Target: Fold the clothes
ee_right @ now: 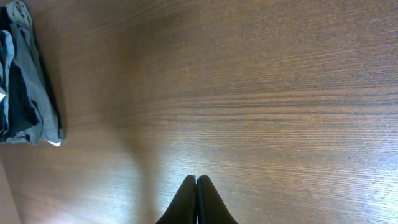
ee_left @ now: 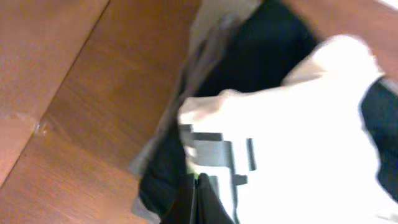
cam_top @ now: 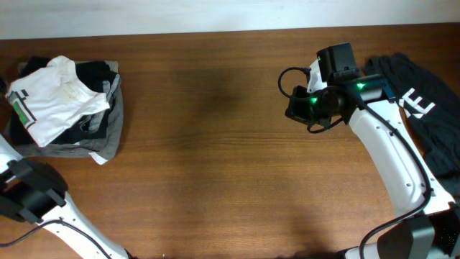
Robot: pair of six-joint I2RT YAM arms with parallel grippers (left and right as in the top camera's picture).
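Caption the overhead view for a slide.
White T-shirt lying atop folded dark garments at left; black shirt at right.

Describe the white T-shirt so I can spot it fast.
On the wooden table's far-left corner sits a pile of black and grey garments. The white T-shirt lies on top, the only white piece there, with a dark-and-green print near its edge.
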